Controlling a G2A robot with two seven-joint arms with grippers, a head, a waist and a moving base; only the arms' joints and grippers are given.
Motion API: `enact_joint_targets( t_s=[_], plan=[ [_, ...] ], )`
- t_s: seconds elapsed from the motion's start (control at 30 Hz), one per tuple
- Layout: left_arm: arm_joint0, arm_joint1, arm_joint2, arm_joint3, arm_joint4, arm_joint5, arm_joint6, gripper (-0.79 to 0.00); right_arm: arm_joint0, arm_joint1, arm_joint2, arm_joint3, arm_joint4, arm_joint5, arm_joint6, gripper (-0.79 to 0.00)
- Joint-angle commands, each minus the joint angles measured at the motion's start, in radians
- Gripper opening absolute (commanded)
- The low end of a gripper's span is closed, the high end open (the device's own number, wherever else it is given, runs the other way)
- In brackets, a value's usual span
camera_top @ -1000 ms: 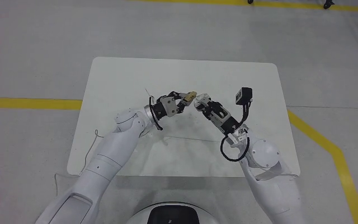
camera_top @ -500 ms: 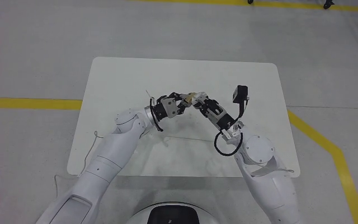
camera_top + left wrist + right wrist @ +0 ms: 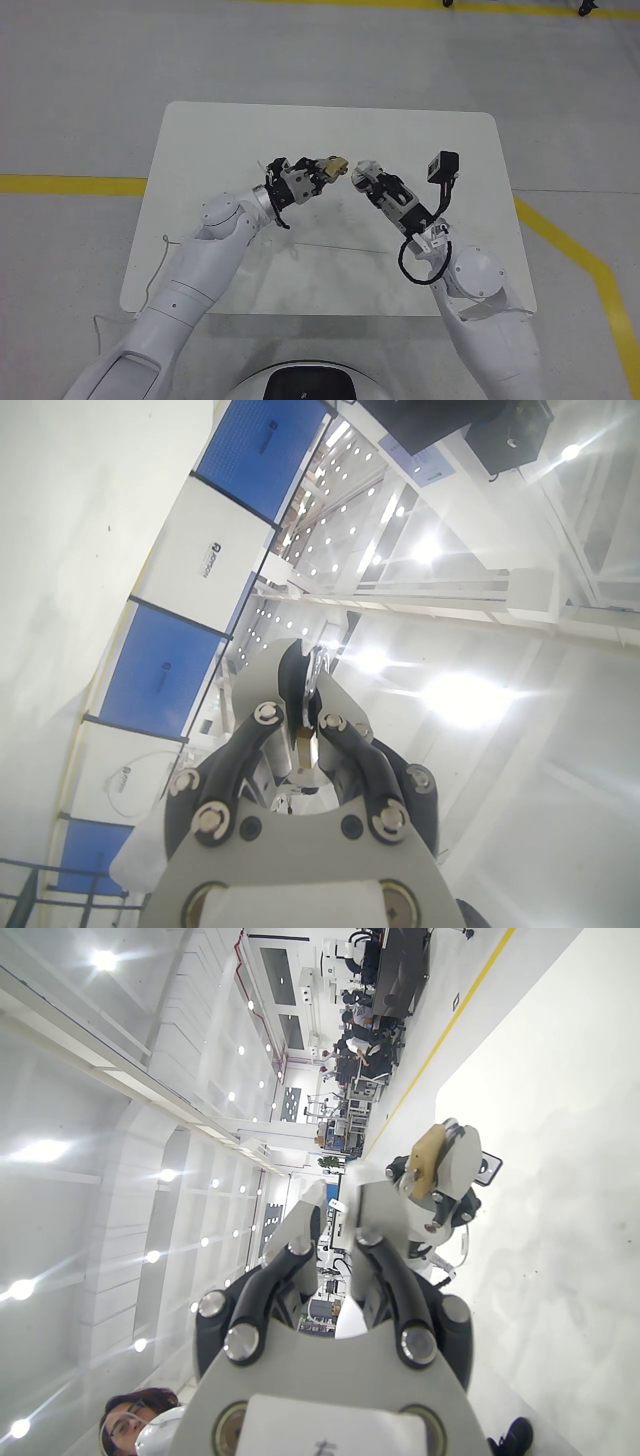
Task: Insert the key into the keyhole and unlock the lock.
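Note:
A brass padlock [image 3: 340, 163] is held above the middle of the white table [image 3: 200, 140], with my left gripper [image 3: 333, 166] shut on it. In the left wrist view its silver shackle [image 3: 314, 670] and brass body [image 3: 307, 750] sit between the fingers of the left gripper [image 3: 307, 680]. My right gripper [image 3: 361, 173] hangs a short gap to the right of the lock, facing it. In the right wrist view the right gripper [image 3: 336, 1193] stands open with nothing between its fingers. Beyond it is the padlock [image 3: 429, 1159]. I cannot make out the key.
Both arms meet over the table's centre, with bare tabletop all around them. A yellow floor line [image 3: 60, 185] runs past both table sides. A person's head [image 3: 135, 1415] shows at the edge of the right wrist view.
The right gripper closed in on the padlock half a second ago, then drew back to the right. The left gripper lifted the lock slightly toward the far side.

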Motion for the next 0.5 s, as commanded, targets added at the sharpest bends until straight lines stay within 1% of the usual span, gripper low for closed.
enact_joint_targets(
  t_s=[0.0,0.23,0.33,0.4,0.43,0.47],
  plan=[
    [0.0,0.0,0.0,0.0,-0.002,0.013,-0.001,-0.785,0.0,0.0,-0.001,0.0,-0.001,0.0,-0.001,0.0],
    [0.0,0.0,0.001,-0.002,0.008,0.006,0.007,-0.785,0.0,0.0,-0.001,0.0,-0.001,0.0,-0.001,0.0],
    [0.009,0.002,0.009,-0.03,0.106,-0.072,0.072,-0.785,-0.005,-0.001,-0.005,0.004,0.018,0.004,0.007,0.0],
    [0.015,0.004,0.015,-0.045,0.176,-0.137,0.114,-0.785,-0.013,-0.004,0.006,0.015,0.111,0.029,0.01,0.0],
    [0.021,0.004,0.014,-0.053,0.196,-0.166,0.133,-0.785,-0.017,-0.007,0.013,0.018,0.185,0.044,0.022,0.0],
    [0.027,0.005,0.011,-0.06,0.224,-0.202,0.157,-0.785,-0.018,-0.008,0.028,0.019,0.24,0.048,0.028,-0.105]
  ],
)
